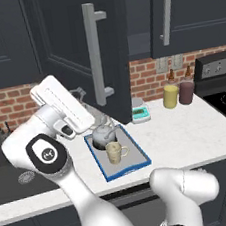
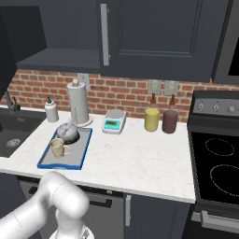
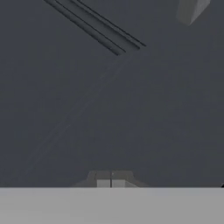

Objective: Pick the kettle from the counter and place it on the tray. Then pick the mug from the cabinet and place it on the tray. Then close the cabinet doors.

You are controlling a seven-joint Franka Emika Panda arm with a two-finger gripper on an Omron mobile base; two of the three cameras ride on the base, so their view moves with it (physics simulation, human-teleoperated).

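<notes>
Brick wall behind white marble worktop (image 2: pixel 140 158). Blue-rimmed tray (image 2: pixel 79 156) sits on it, near the sink side. Kettle (image 2: pixel 68 132) on the tray's far end, mug (image 2: pixel 58 147) just beside it at kettle's 7 o'clock, also on the tray. Cabinet door (image 1: pixel 94 52) hangs open above the tray. Tool (image 3: pixel 110 183) fully closed, empty, facing a dark cabinet panel.
</notes>
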